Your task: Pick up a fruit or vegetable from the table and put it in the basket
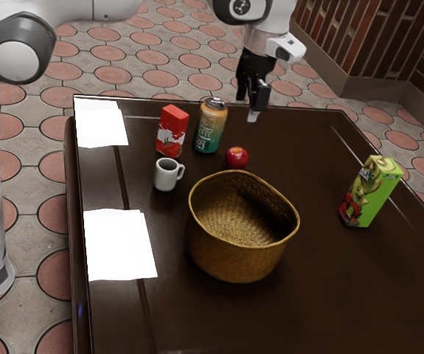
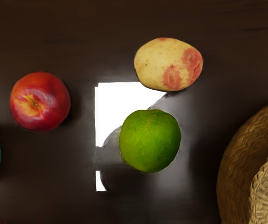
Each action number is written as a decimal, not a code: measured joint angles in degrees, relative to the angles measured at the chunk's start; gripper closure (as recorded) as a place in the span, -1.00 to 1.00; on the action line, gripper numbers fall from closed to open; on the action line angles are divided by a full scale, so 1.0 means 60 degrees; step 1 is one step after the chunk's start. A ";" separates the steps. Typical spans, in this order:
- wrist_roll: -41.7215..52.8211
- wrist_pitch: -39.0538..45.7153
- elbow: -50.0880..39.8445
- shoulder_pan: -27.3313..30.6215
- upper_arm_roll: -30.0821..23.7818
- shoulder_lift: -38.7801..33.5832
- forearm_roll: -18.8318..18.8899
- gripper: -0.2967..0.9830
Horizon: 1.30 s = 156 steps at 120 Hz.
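Lime (image 2: 150,141), potato (image 2: 168,64) and nectarine (image 1: 236,157) all lie on the surface (image 1: 315,287), outside the basket (image 1: 235,259). The hand (image 1: 247,109) is raised over the part of the surface farthest from the exterior camera, its two fingers parted, with nothing gripped between them. In the wrist view the lime, green and round, sits between the nectarine and the basket, just beside the potato, which is pale yellow with pink blotches; a small gap parts the two. The nectarine, red with a yellow patch, lies near the teal-and-orange can (image 1: 211,127), which stands upright. Next to the can stands a red carton (image 1: 172,131), and near that a pale mug (image 1: 165,175), its handle toward the exterior view's right. The woven basket stands upright, its mouth open upward. Well apart, toward the exterior view's right, stands a green carton (image 1: 371,193) with fruit printed on it. Two bright white patches lie along the surface toward the exterior view's left. Beyond are the round-patterned floor (image 1: 160,79) and a brick wall (image 1: 370,37).
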 joint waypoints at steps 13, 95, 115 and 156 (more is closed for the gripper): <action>0.0176 -0.0047 0.0025 0.0148 -0.0006 0.0018 0.0017 -0.54; 0.0444 0.0131 -0.0121 0.0011 0.0515 0.1390 0.0164 -0.54; 0.0800 0.0202 0.0520 0.0009 0.0498 0.1908 0.0384 -0.54; 0.1392 0.0591 0.1945 -0.0002 0.0525 0.3616 0.0603 -0.54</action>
